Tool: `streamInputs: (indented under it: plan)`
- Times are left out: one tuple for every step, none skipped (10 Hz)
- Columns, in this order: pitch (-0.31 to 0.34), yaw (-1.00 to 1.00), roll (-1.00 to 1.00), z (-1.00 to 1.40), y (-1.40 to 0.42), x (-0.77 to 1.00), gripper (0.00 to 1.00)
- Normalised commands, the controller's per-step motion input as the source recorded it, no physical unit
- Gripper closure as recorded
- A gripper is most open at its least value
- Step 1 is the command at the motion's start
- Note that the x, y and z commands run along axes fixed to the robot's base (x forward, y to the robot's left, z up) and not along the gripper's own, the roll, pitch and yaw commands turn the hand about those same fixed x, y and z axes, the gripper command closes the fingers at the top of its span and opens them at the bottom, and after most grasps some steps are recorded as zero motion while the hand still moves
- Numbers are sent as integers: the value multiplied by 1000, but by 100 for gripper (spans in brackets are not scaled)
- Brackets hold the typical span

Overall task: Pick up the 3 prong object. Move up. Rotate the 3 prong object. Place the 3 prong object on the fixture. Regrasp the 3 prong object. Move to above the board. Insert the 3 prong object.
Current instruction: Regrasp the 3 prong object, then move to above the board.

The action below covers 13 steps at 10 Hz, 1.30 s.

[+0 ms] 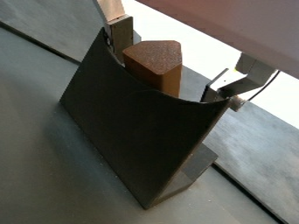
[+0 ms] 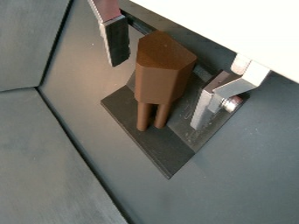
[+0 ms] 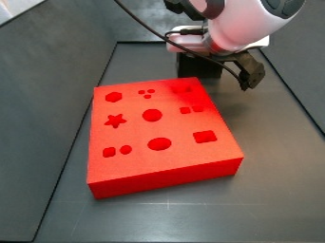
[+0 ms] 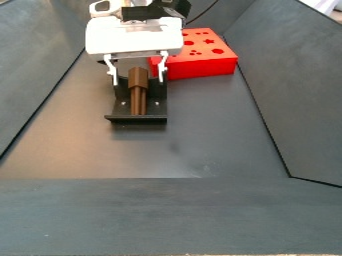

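In a wrist view the 3 prong object stands behind the dark curved wall of the fixture, its rounded triangular top showing above the notch. The gripper straddles it, one finger at about ten o'clock of the piece and the other at about three o'clock, each with a gap to the wood. The jaws are spread and hold nothing.

In a wrist view from the opposite side the 3 prong object stands upright with its prongs down on the fixture base plate, leaning against the upright. The gripper fingers flank it without touching. Resting the piece here lets the claw take a fresh hold, so I judge the regrasp is at hand.

In a side view the board fills the middle, and the gripper sits at its one o'clock, hiding the piece.

In a side view the 3 prong object stands on the fixture under the gripper; the board lies at two o'clock, near but apart.
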Motion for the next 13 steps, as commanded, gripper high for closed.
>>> streamInputs:
  plan:
    - [0, 0, 0, 0, 0, 0, 100]
    - [227, -269, 40, 1000, -78, -83, 100]
    - [227, -247, 29, 1000, -79, -85, 100]
    - [236, -156, -4, 1000, -71, -89, 100]
    - [248, -71, -44, 1000, -64, -87, 100]
    - [258, 19, -65, 1000, -62, -84, 100]
    - [242, 74, -69, 1000, -59, -81, 100]
    - [223, 105, -67, 1000, -55, -80, 100]
    - [157, 161, -64, 1000, -51, -73, 100]
    - [136, 173, -63, 1000, -49, -71, 100]
    - [84, 178, -54, 1000, -47, -61, 100]
    - [45, 166, -45, 1000, -44, -54, 100]
    - [23, 146, -39, 1000, -41, -48, 100]
